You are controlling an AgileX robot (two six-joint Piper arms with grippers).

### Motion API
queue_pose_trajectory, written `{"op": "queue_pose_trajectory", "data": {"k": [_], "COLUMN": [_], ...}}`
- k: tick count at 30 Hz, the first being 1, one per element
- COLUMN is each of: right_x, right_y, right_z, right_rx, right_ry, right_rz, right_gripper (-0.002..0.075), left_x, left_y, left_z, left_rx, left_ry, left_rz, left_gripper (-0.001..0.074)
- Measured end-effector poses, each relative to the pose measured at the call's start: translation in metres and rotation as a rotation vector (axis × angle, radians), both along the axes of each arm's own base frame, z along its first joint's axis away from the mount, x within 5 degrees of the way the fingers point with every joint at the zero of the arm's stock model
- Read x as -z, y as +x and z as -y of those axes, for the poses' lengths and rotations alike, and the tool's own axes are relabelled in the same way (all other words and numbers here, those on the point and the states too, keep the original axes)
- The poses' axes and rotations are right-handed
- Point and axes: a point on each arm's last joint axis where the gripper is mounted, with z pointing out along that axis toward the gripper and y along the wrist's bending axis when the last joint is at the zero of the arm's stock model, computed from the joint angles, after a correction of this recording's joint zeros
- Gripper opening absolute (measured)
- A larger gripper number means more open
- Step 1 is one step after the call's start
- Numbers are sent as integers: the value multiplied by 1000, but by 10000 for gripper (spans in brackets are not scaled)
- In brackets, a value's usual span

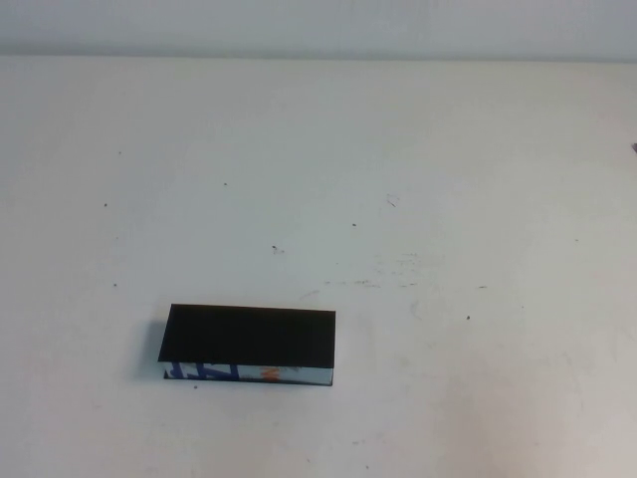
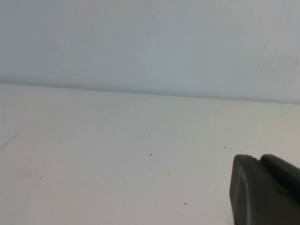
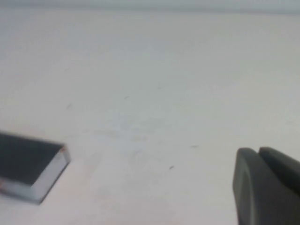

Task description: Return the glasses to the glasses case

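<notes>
The glasses case (image 1: 249, 337) is a black rectangular box lying at the front left of the white table. Its lid lies flat and shut, and its light front edge carries blue and orange print. One end of it also shows in the right wrist view (image 3: 28, 164). The glasses do not show in any view. My left gripper (image 2: 259, 159) hovers over bare table with its fingers pressed together and nothing between them. My right gripper (image 3: 258, 152) is likewise shut and empty, well to the right of the case. Neither gripper shows in the high view.
The white table (image 1: 418, 199) has small dark specks and faint scuff marks near its middle. A pale wall runs along its far edge (image 1: 318, 50). No other objects stand on it.
</notes>
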Motion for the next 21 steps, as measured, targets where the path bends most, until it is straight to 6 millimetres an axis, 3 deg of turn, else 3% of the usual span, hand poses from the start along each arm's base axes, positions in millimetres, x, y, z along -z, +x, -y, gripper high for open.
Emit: {"op": "queue_pose_trajectory", "data": {"k": [4,10,21], "right_x": [29,61,83], "right_y": [-14,-26,-30], "right_z": [20,26,24], "right_rx": [206,285,261], "right_ry": [55,63,15], "right_rz": [98,161,-18], "right_gripper": [-13,-13,-13], "left_x": [0,0,0], "left_y": [0,0,0], "left_z": [0,-1,-1], "left_rx": [-2,-6,-10], "left_ry": [0,-2,-2], "left_rz": [0,-1,-1], "left_gripper": [-1,-1,-1]}}
